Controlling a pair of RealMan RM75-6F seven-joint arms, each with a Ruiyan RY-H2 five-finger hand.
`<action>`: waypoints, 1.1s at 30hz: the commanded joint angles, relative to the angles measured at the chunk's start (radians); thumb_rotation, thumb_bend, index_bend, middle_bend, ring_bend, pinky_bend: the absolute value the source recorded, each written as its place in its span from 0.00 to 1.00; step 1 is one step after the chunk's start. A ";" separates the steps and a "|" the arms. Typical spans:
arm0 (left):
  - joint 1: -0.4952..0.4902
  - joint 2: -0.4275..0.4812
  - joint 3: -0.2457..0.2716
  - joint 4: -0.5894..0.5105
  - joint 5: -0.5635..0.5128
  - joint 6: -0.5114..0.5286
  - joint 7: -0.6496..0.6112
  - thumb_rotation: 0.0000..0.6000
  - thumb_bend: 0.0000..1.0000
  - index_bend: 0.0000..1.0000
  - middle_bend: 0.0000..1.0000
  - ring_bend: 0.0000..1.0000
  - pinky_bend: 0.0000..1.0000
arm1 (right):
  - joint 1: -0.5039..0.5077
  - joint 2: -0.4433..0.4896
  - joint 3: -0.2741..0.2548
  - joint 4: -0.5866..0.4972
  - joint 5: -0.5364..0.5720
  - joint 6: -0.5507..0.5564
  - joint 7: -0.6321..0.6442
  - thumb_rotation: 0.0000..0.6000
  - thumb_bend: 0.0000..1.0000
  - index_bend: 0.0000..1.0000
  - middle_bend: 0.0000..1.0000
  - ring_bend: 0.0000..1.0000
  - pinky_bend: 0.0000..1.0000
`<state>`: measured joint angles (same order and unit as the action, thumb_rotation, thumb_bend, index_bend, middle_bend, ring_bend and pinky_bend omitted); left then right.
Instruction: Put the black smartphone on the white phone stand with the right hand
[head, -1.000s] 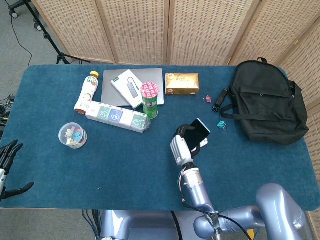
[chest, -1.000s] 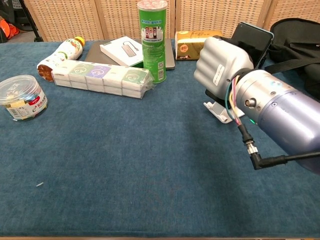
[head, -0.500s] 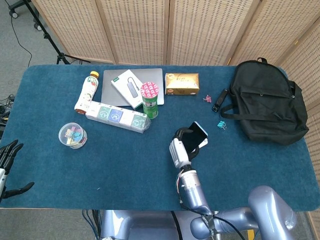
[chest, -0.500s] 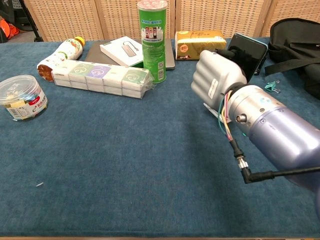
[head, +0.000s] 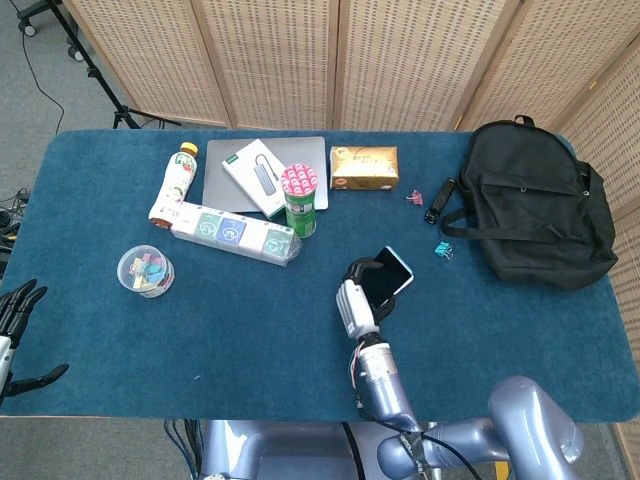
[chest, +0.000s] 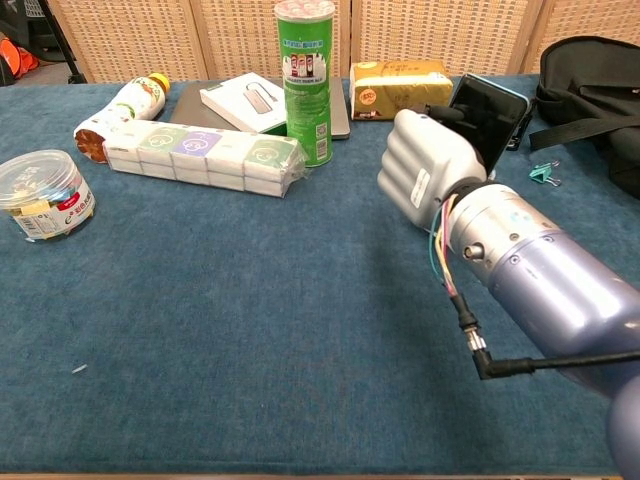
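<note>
Right robot hand (chest: 432, 172): fingers closed around the black smartphone (chest: 487, 118), held tilted.
Stand: hidden behind the robot hand (likely beneath).
Advice: lower slowly, seat the bottom edge first.

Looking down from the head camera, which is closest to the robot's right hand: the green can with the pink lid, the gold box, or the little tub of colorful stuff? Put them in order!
From the right hand:
1. Green can, up and to the left, nearest.
2. Gold box, straight up toward the back of the table.
3. Little tub, far off to the left, farthest.
</note>
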<state>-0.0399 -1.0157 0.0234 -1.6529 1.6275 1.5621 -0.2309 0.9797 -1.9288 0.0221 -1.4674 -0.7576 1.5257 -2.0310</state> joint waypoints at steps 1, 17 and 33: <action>-0.001 0.000 0.000 0.000 0.000 -0.002 0.001 1.00 0.00 0.02 0.00 0.00 0.07 | 0.000 -0.001 -0.002 0.007 -0.009 0.003 -0.005 1.00 0.41 0.44 0.47 0.46 0.41; 0.000 0.001 0.001 0.001 0.003 0.002 -0.002 1.00 0.00 0.02 0.00 0.00 0.07 | -0.015 0.004 -0.043 0.029 -0.056 -0.024 -0.023 1.00 0.41 0.44 0.45 0.46 0.41; 0.001 0.003 0.001 0.001 0.003 0.005 -0.005 1.00 0.00 0.02 0.00 0.00 0.07 | -0.039 0.010 -0.044 0.012 -0.074 -0.030 -0.023 1.00 0.00 0.26 0.12 0.17 0.30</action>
<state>-0.0390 -1.0131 0.0245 -1.6522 1.6307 1.5666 -0.2361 0.9421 -1.9189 -0.0237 -1.4523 -0.8308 1.4949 -2.0560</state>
